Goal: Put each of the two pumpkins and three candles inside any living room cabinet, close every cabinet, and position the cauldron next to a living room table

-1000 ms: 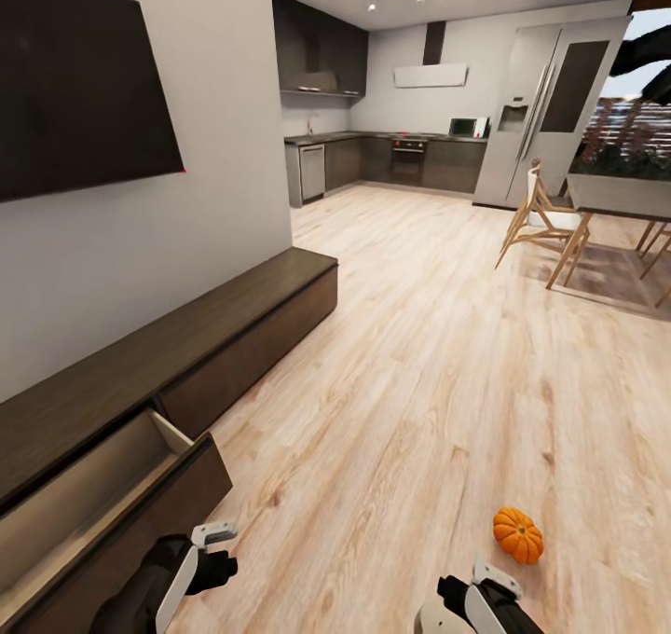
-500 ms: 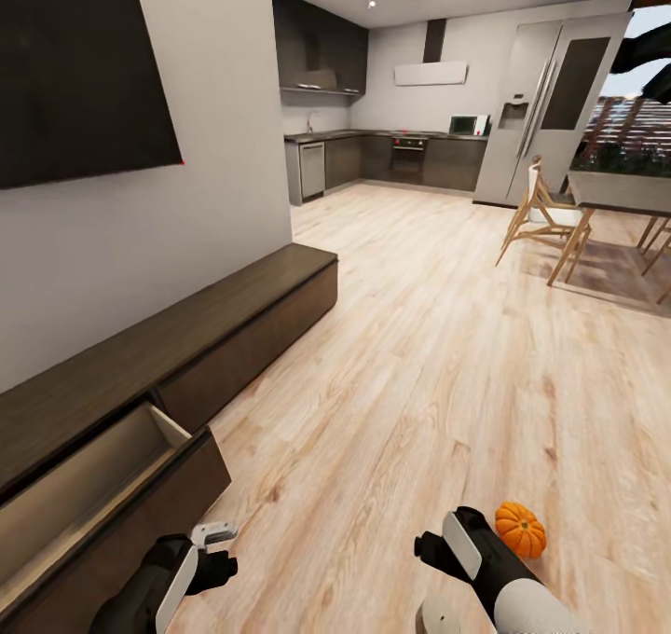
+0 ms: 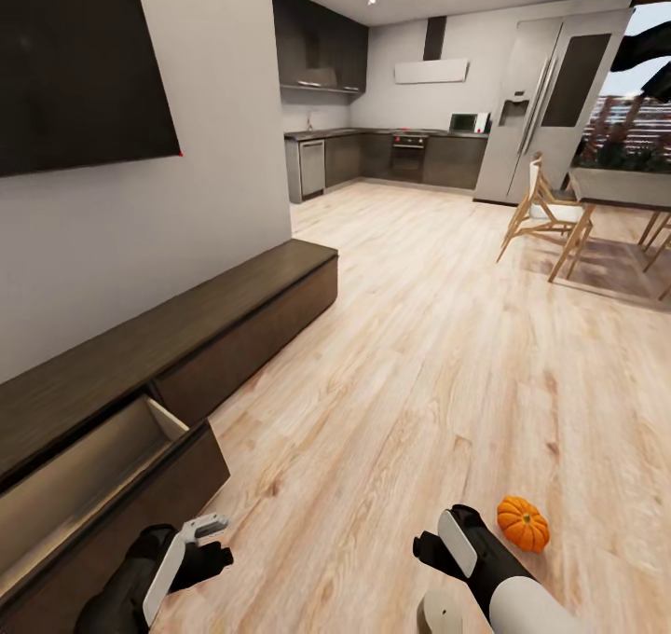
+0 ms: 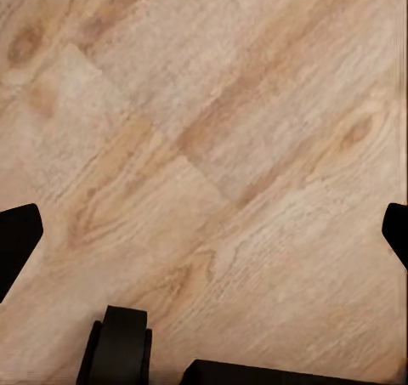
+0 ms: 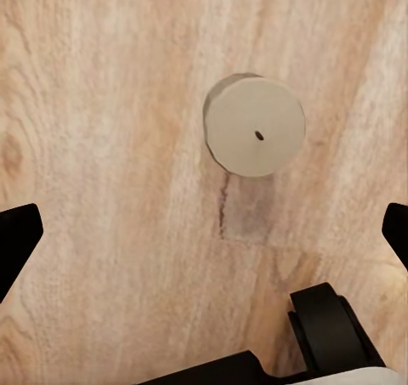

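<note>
Fingers (image 5: 19, 232) spread wide, candle (image 5: 255, 126) lying between them.

Cabinet (image 3: 140, 373) cut off at the left and lower edges, open drawer (image 3: 84, 485) running out of frame with its far interior hidden. Candle (image 3: 440, 613) clipped by the bottom edge. Left gripper's fingertips (image 4: 19, 240) barely inside the frame.

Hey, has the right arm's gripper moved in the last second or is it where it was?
Yes. The right gripper has swung up and forward from the picture's bottom edge and is now level with the pumpkin and to its left, above the candle on the floor.
</note>
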`<state>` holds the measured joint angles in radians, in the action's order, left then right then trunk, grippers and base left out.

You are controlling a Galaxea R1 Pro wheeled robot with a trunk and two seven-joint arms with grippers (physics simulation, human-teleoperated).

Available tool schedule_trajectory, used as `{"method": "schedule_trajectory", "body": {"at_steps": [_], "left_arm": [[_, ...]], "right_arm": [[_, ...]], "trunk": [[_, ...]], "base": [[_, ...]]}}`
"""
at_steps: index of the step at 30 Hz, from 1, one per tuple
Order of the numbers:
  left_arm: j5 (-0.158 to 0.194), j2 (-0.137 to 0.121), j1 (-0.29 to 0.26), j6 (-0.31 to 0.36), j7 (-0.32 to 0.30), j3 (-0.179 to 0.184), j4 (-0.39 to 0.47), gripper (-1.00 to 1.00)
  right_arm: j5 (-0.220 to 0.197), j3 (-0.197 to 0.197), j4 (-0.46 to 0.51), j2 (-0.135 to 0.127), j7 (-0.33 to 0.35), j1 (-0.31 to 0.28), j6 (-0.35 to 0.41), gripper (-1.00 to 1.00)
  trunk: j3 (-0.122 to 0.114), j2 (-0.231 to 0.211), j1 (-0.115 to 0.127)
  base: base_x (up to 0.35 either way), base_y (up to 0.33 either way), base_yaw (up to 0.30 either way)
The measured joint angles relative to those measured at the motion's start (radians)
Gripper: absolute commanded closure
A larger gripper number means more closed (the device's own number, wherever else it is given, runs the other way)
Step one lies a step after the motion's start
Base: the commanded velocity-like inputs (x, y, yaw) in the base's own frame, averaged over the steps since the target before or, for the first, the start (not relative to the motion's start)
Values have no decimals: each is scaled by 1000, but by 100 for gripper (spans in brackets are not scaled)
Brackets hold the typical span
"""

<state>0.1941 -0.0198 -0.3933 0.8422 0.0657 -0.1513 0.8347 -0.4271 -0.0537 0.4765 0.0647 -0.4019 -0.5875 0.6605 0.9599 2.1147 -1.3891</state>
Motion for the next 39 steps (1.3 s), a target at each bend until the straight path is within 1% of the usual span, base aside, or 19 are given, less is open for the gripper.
{"method": "schedule_trajectory", "body": {"at_steps": [2,4,6,7,8,11,14,20,27,29,36,39], "left_arm": [[26,-1,-1,79,-1,-15,78,-100],[61,-4,0,135,-4,-22,138,-100],[108,-7,-1,157,-16,-28,161,-100],[125,-6,-1,163,-21,-28,167,-100],[136,-6,-1,166,-25,-28,170,-100],[149,-8,-1,173,-30,-32,174,-100],[155,-7,0,178,-32,-33,176,-100],[157,-3,-1,183,-52,-32,176,-100],[157,-4,0,187,-110,-32,176,-100],[157,-4,-1,187,-117,-31,176,-100],[158,-9,-1,191,-127,-36,176,-100],[158,-9,0,191,-127,-37,176,-100]], "right_arm": [[-1,0,0,1,0,0,0,-100],[0,0,0,1,0,0,1,-100],[0,0,0,1,0,0,1,-100],[1,0,0,0,0,0,1,-100],[1,0,0,0,0,0,1,-100],[1,0,0,0,0,0,1,-100],[1,1,-1,-1,0,0,1,-100],[-1,1,-1,-12,0,0,-2,-100],[-3,2,-1,-18,0,0,-12,-100],[-4,2,-1,-19,0,0,-13,-100],[-4,0,-4,-24,0,0,-13,-100],[-4,0,-8,-25,0,0,-34,-100]], "trunk": [[6,14,-8],[13,28,-15],[19,42,-23],[22,49,-27],[25,56,-31],[34,77,-42],[44,98,-54],[63,140,-77],[85,189,-104],[91,203,-111],[113,252,-138],[122,273,-150]], "base": [[0,0,0],[0,0,0],[0,0,0],[0,0,0],[0,0,0],[0,0,0],[0,0,0],[0,0,0],[0,0,0],[0,0,0],[0,0,0],[0,0,0]]}}
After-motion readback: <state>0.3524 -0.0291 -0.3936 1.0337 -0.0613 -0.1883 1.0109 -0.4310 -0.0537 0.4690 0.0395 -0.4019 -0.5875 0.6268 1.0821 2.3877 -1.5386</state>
